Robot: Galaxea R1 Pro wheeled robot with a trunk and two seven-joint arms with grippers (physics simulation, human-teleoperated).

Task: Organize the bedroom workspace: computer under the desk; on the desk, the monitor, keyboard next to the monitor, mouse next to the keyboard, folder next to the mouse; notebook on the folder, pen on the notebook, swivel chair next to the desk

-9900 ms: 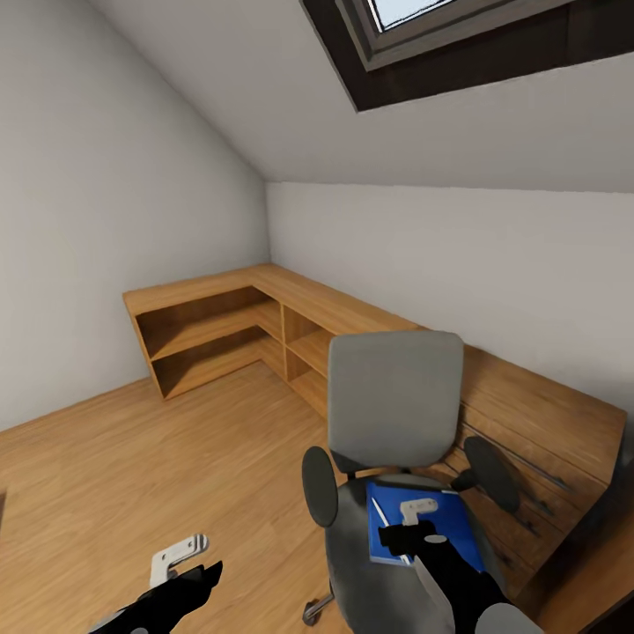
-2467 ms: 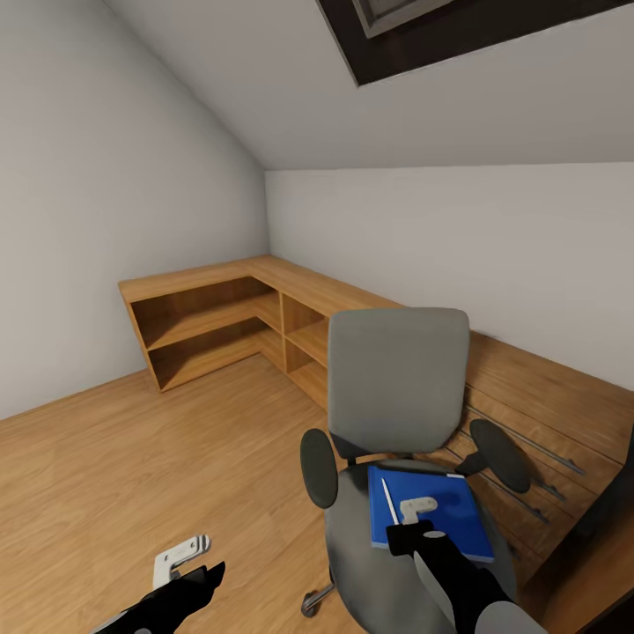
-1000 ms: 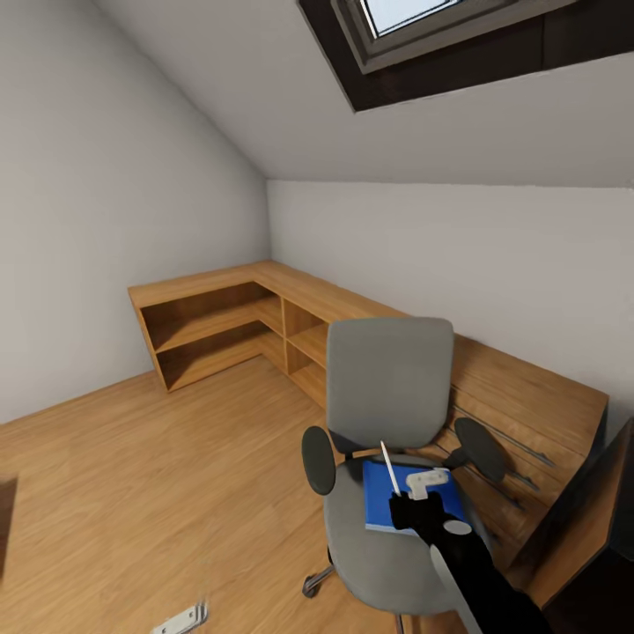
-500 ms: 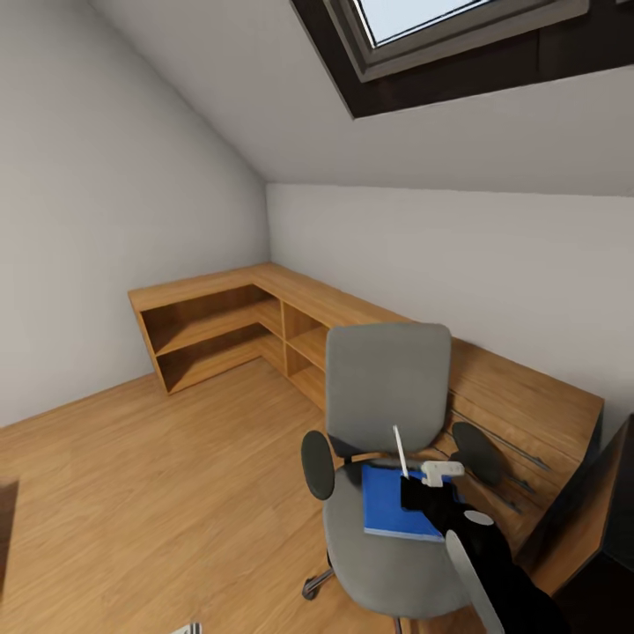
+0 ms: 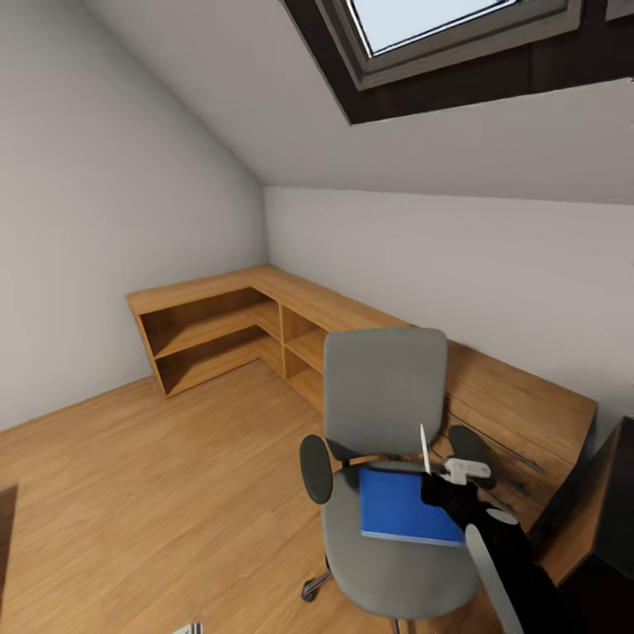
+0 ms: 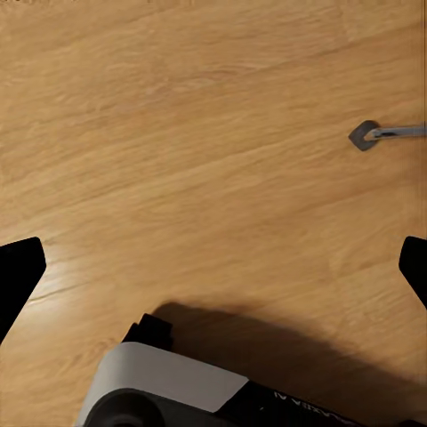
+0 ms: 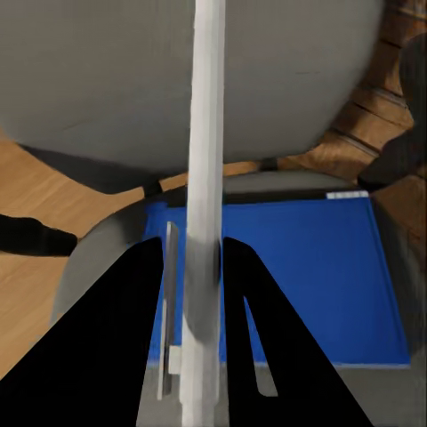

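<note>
The right gripper [image 5: 443,475], jaws closed on the pen [image 5: 425,447], has lifted it off the folder [image 5: 403,509], lower right, on the chair [image 5: 387,423]. Left jaws spread wide, empty. The folder is now clear to move.

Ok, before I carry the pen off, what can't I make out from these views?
- Right claw, wrist view: shut on the pen, whose lower end runs off the picture's edge.
- Folder, head view: near right corner hidden behind the right arm.
- Swivel chair, head view: base mostly hidden under its seat.
- Left claw, wrist view: fingers cut off at both edges.
</note>
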